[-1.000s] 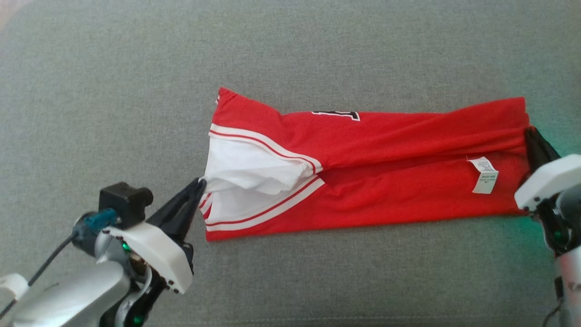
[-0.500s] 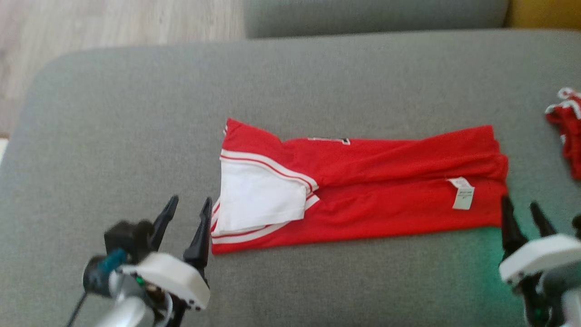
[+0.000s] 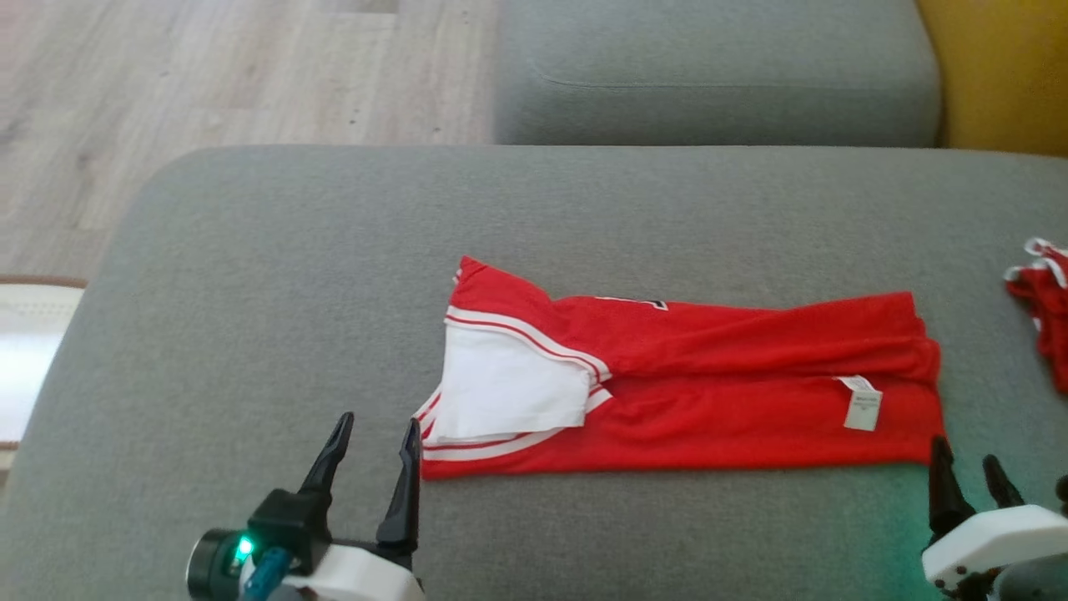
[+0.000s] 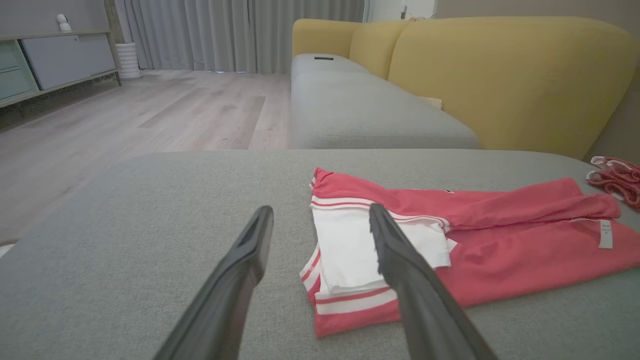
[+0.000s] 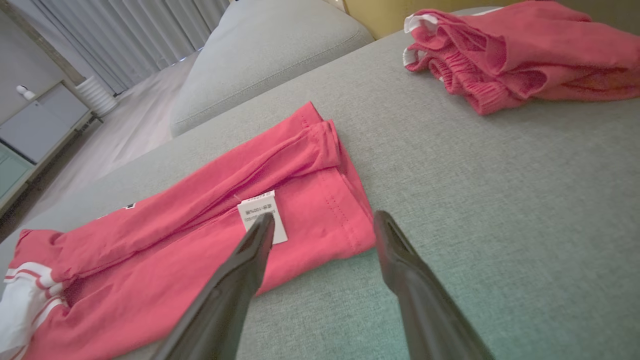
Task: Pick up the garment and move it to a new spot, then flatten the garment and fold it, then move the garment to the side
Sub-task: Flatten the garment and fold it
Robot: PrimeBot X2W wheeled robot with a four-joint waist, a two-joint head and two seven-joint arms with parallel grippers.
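Red garment (image 3: 717, 392): lies folded flat on grey cushion (image 3: 250, 292). Left gripper (image 3: 377, 421): hangs just off garment's white-trimmed end, spread wide, empty. Right gripper (image 3: 965, 452): likewise wide and empty, just off labelled end. Crumpled second red garment (image 3: 1043, 309): well apart beyond labelled end.

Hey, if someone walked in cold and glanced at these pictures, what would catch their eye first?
The red garment, folded into a long strip with a white panel at its left end, lies bright across the grey sofa cushion. The left gripper and right gripper sit just short of its near corners, jaws apart. A second, crumpled red garment lies farther right on the cushion.
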